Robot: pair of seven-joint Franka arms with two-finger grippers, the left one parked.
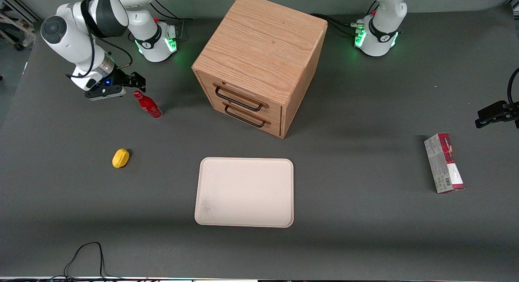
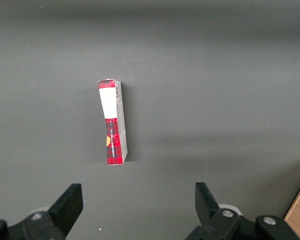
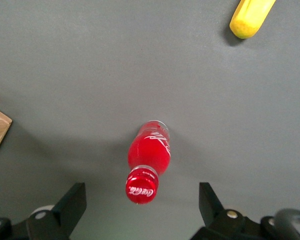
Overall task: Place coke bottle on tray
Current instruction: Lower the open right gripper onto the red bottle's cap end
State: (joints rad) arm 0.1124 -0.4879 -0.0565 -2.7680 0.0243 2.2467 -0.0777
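Note:
The coke bottle [image 1: 148, 105] is small, all red, and stands upright on the grey table toward the working arm's end. My right gripper [image 1: 137, 82] hovers just above and beside its cap, a little farther from the front camera. Seen from the right wrist, the red cap and body of the coke bottle [image 3: 147, 159] lie between my spread fingers [image 3: 76, 202], untouched; the gripper [image 3: 142, 202] is open. The cream tray [image 1: 245, 191] lies flat near the table's middle, nearer the front camera than the cabinet.
An oak drawer cabinet [image 1: 259, 63] stands beside the bottle, toward the table's middle. A yellow lemon-shaped lump [image 1: 120, 158] lies nearer the front camera than the bottle. A red and grey carton [image 1: 443, 163] lies toward the parked arm's end.

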